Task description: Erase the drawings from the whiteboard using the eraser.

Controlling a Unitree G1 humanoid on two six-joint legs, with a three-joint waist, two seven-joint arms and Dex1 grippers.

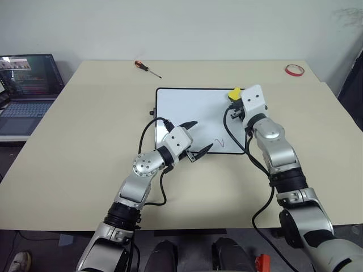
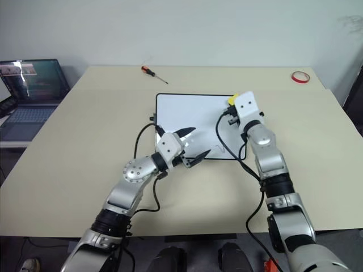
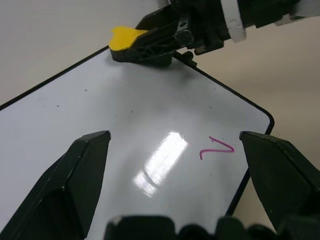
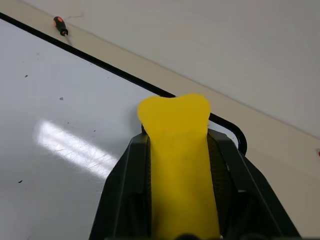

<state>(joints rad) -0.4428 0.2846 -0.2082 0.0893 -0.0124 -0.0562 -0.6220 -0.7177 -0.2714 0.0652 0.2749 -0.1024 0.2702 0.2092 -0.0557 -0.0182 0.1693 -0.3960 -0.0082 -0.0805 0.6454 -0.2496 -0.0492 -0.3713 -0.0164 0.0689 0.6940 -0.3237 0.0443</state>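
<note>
The whiteboard stands propped at a tilt on the tabletop, and the right tool pinches the yellow eraser over the board's far right corner. The left tool hovers with its fingers spread above the board's near edge, close to a red tick mark near the near right corner. A screwdriver, a red tape ring and a laptop lie well apart from the board.
</note>
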